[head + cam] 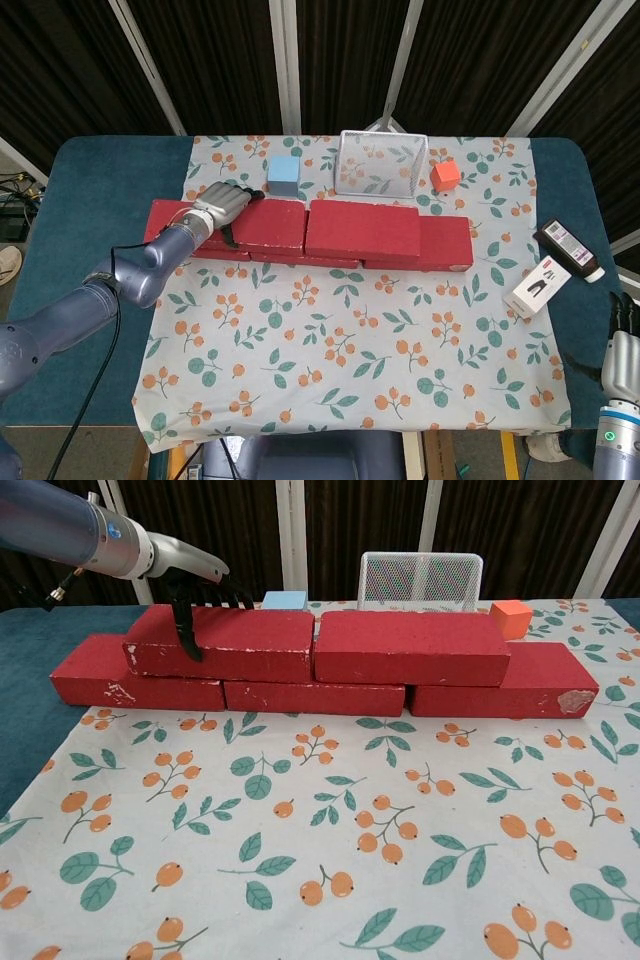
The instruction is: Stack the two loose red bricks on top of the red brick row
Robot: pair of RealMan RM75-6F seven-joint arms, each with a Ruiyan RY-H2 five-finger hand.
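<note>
Bricks both sitting on row (320,695). Left hand (200,590) gripping left brick (225,642): letting go gently, staying on it. Right hand (622,340) idling; grasp unclear.

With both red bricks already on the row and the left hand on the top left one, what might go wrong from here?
The left hand grips the upper left red brick with a finger down its front face; pulling away carelessly may drag that brick off the bottom red brick row. Any sideways nudge could also push the upper right red brick, which butts against it. The light blue cube sits close behind the hand and could get bumped.
</note>
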